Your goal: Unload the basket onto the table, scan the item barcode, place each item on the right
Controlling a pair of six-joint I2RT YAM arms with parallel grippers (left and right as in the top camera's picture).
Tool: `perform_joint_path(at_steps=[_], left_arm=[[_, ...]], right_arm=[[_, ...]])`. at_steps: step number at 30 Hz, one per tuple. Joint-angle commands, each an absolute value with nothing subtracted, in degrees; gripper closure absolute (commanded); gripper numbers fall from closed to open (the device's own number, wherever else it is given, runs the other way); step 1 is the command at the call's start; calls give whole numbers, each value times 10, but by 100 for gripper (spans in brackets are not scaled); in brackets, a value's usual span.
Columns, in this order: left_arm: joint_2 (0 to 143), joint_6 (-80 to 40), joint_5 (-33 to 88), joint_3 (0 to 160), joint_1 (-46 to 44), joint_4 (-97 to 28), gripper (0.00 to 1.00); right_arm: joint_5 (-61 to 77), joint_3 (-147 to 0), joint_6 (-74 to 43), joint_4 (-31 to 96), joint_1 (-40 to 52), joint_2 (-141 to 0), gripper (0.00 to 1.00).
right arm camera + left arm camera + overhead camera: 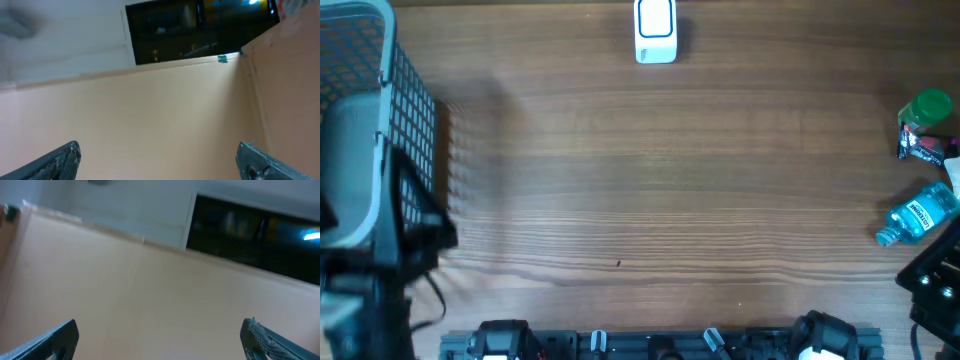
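A white and blue barcode scanner (655, 30) stands at the far middle edge of the table. Several items lie at the right edge: a clear blue bottle (920, 215) on its side, and a dark wrapped pack and a green-capped container (925, 125) behind it. No barcode shows on any of them. My left gripper (160, 330) is open facing a pale upright panel with nothing between its fingers. My right gripper (157, 152) is open too, also facing the pale panel. The left arm (380, 260) sits at the near left, and the right arm (935, 280) at the near right, just in front of the blue bottle.
A grey mesh basket (360, 120) fills the far left corner, beside the left arm. The wooden table (650, 190) stretches between the two arms. A dark opening (200, 25) shows above the pale panel's top edge in both wrist views.
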State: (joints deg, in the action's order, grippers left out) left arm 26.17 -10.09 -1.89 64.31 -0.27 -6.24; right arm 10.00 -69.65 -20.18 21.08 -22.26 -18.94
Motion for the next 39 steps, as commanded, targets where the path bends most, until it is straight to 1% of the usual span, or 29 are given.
perform_joint_path(at_steps=[1, 2, 4, 8, 15, 17, 22, 25, 27, 30, 34, 36, 39], left_arm=[[222, -90, -25, 633, -5, -60, 0], [211, -90, -25, 633, -5, -60, 0], [200, -90, -25, 633, -5, -60, 0], [188, -90, -24, 631, -5, -61, 0], [105, -94, -16, 628, -4, -58, 0], [85, -94, -6, 628, 1, -64, 0], [1, -94, -3, 560, 75, -9, 0], [4, -97, 18, 556, 123, -7, 0], [3, -114, 60, 555, 164, -10, 0], [3, -113, 66, 555, 178, -9, 0], [3, -113, 52, 555, 174, 2, 0], [4, -113, 36, 555, 174, 4, 0], [4, -127, 46, 554, 174, 15, 0]], right_arm=[[89, -700, -336, 172, -220, -182, 0], [89, -700, -371, 170, -220, -182, 0], [90, -700, -401, 172, -220, -182, 0], [90, -701, -404, 171, -215, -177, 0], [81, -701, -278, 189, -203, -64, 0], [73, -701, -278, 204, -192, -42, 0], [73, -711, -278, 256, -133, -3, 0], [72, -710, -269, 258, -120, -3, 0], [63, -710, -269, 267, -120, -3, 0], [22, -710, -269, 268, -119, -3, 0], [6, -703, -272, 228, -125, -3, 0], [7, -682, -272, 174, -126, -3, 0], [7, -643, -270, 150, -126, -3, 0]])
